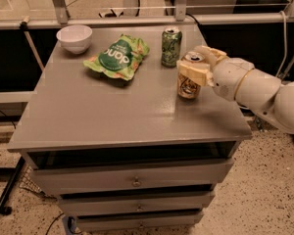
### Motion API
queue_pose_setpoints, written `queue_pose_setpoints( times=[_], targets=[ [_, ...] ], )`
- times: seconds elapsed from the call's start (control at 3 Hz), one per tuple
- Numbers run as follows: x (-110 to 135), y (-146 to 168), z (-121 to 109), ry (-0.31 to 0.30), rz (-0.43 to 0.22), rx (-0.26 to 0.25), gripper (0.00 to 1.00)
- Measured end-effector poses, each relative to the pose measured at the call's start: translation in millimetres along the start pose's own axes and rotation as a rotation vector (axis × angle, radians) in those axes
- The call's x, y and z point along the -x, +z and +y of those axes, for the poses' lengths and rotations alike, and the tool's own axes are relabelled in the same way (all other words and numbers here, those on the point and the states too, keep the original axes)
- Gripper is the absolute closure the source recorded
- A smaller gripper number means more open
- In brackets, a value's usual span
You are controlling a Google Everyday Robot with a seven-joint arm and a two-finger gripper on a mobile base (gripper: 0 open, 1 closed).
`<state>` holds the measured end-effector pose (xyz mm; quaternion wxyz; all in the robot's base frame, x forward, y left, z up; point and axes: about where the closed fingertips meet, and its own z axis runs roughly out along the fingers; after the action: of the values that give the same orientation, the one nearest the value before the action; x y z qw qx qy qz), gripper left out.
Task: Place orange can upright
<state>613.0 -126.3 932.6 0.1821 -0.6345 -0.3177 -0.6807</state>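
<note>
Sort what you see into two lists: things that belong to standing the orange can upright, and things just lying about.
Belongs to the job:
- orange can, upright near the table's right edge
- gripper, closed around the can's top
- table, where the can stands

Just lying about:
- green can
- chip bag
- bowl
</note>
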Motion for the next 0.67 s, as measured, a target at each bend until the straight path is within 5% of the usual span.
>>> queue_pose_setpoints(
  times=[0.67],
  targets=[
    [9.0, -1.9, -4.2, -0.021, 0.022, -0.014, 1.0]
  ],
)
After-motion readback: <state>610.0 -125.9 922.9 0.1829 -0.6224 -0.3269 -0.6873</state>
